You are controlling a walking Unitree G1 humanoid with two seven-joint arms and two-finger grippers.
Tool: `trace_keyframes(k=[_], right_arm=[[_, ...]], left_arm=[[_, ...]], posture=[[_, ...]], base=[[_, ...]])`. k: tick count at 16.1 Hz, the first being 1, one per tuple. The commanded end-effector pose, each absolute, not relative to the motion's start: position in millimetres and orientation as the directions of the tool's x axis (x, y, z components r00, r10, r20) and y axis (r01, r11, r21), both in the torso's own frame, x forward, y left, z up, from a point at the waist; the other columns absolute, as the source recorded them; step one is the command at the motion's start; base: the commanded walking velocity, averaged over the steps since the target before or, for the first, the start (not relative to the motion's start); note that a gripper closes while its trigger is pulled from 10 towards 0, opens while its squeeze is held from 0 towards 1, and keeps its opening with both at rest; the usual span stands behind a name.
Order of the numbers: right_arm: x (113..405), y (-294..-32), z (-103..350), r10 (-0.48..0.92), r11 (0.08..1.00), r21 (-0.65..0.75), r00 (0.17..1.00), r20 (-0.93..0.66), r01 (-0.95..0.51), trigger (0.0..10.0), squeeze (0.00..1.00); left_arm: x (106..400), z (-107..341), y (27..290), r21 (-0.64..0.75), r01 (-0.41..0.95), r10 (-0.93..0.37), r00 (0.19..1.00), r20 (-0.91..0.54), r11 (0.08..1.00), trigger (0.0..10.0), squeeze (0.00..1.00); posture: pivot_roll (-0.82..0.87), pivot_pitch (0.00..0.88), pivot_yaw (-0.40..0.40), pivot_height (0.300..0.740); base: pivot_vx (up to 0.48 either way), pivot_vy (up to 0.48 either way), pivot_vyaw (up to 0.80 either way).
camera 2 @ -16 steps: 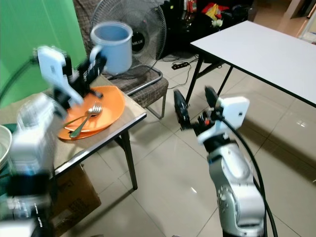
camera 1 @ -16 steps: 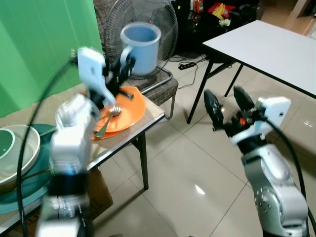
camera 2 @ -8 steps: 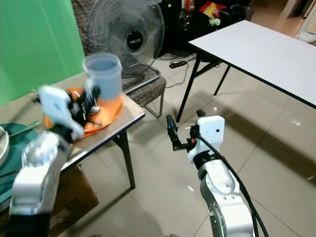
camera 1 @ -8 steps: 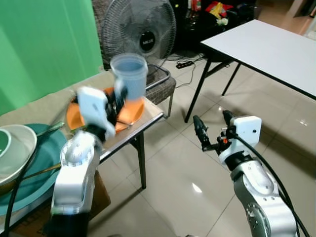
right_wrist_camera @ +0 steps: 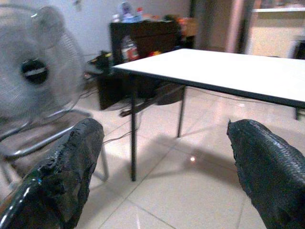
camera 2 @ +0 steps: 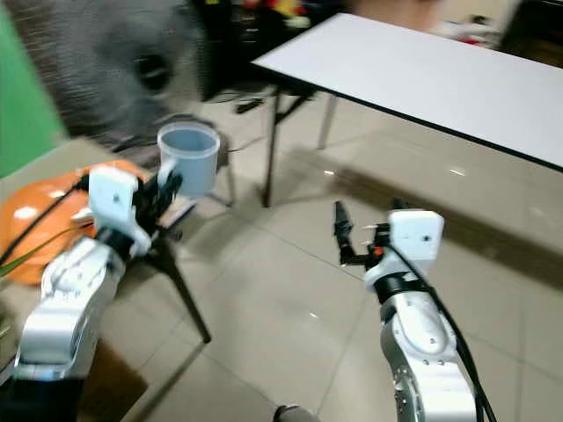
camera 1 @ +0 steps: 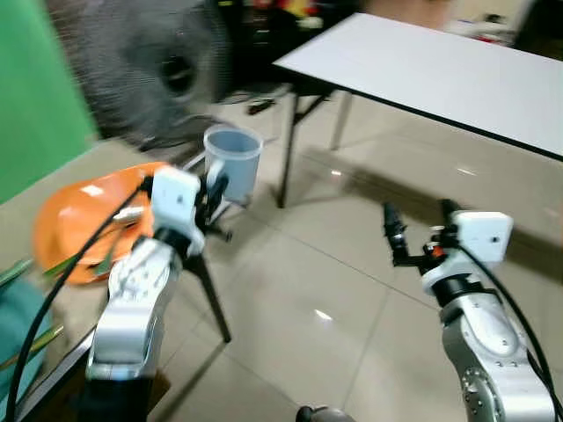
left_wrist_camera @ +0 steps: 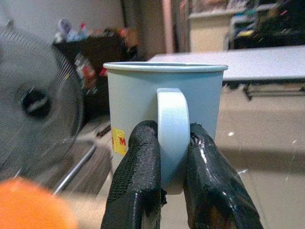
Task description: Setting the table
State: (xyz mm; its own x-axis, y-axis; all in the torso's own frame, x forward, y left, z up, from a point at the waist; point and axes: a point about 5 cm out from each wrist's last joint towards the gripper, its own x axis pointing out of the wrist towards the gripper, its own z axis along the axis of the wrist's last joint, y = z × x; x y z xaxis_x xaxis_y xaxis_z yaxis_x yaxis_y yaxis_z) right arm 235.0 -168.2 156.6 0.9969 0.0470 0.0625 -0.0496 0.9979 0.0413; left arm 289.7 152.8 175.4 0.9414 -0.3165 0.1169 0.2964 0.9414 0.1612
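The left gripper point(left_wrist_camera: 162, 186) is clamped on the handle of the pale blue plastic mug point(camera 1: 232, 163), held upright, mouth up, above the floor. The white rectangular table point(camera 1: 440, 75) lies ahead and rightward, probably its destination, though the picture is blurred. The right gripper point(camera 1: 417, 230), nearer it, hangs spread and empty.

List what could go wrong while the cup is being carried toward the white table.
The left gripper pinches the blue cup only by its handle, so it could swivel or slip in transit. The eye views are blurred by motion, so judging the white table edge may be unreliable. The open right gripper leads above table height and might clip the edge if lowered early.
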Motion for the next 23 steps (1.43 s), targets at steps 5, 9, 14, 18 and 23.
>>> trace_keyframes(k=[5, 9, 14, 18, 23], right_arm=[[247, -165, 156, 0.015, 0.999, 0.037, 0.999, 0.049, -0.017, 10.0, 0.00], [245, -164, 151, 0.091, 0.996, 0.025, 0.996, 0.002, -0.091, 10.0, 0.00], [245, -162, 146, 0.089, 0.996, 0.012, 0.996, -0.008, -0.089, 10.0, 0.00], [245, -158, 143, 0.096, 0.995, 0.005, 0.995, -0.009, -0.096, 10.0, 0.00], [253, -156, 151, 0.135, 0.989, -0.069, 0.991, 0.013, -0.134, 10.0, 0.00]], left_arm=[[292, 181, 140, 0.143, 0.279, -0.297, 0.946, 0.129, 0.950, 10.0, 0.00], [286, 172, 147, 0.141, 0.248, -0.262, 0.961, 0.088, 0.958, 10.0, 0.00], [287, 172, 146, 0.140, 0.253, -0.266, 0.961, 0.081, 0.957, 10.0, 0.00], [287, 176, 143, 0.147, 0.277, -0.291, 0.953, 0.089, 0.950, 10.0, 0.00], [289, 174, 146, 0.138, 0.246, -0.259, 0.962, 0.085, 0.959, 10.0, 0.00]], posture=[[-0.05, 0.000, -0.002, 0.740], [-0.06, 0.017, -0.032, 0.740], [-0.05, 0.014, -0.030, 0.740], [-0.05, 0.015, -0.020, 0.740], [-0.05, 0.000, -0.037, 0.740]], base=[[0.000, 0.000, -0.80], [0.000, 0.000, -0.80], [0.000, 0.000, -0.72], [0.197, 0.000, 0.00], [0.377, 0.000, 0.00]])
